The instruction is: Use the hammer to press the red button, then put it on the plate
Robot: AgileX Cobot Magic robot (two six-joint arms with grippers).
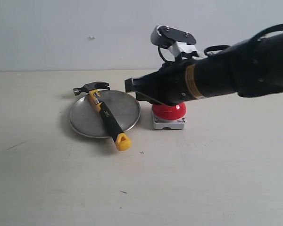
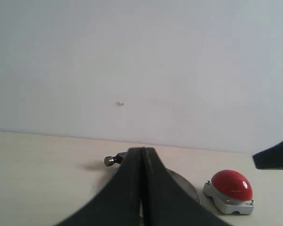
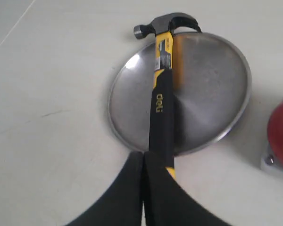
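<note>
The hammer (image 1: 106, 115) lies across the plate (image 1: 127, 110), its dark head (image 1: 91, 87) over the far rim and its yellow looped end (image 1: 123, 142) off the near rim on the table. The red button (image 1: 169, 112) stands right of the plate, partly hidden by my right arm. My right gripper (image 1: 130, 85) hovers over the plate's right side, shut and empty. In the right wrist view the hammer (image 3: 161, 103) and plate (image 3: 207, 84) lie below the shut gripper (image 3: 143, 153). My left gripper (image 2: 142, 149) is shut on nothing and faces the plate (image 2: 186, 183) and the button (image 2: 232, 184).
The beige table (image 1: 203, 179) runs back to a pale wall (image 1: 61, 33). My thick black right arm (image 1: 236, 70) reaches in from the right above the button, and its tip (image 2: 273, 157) shows in the left wrist view.
</note>
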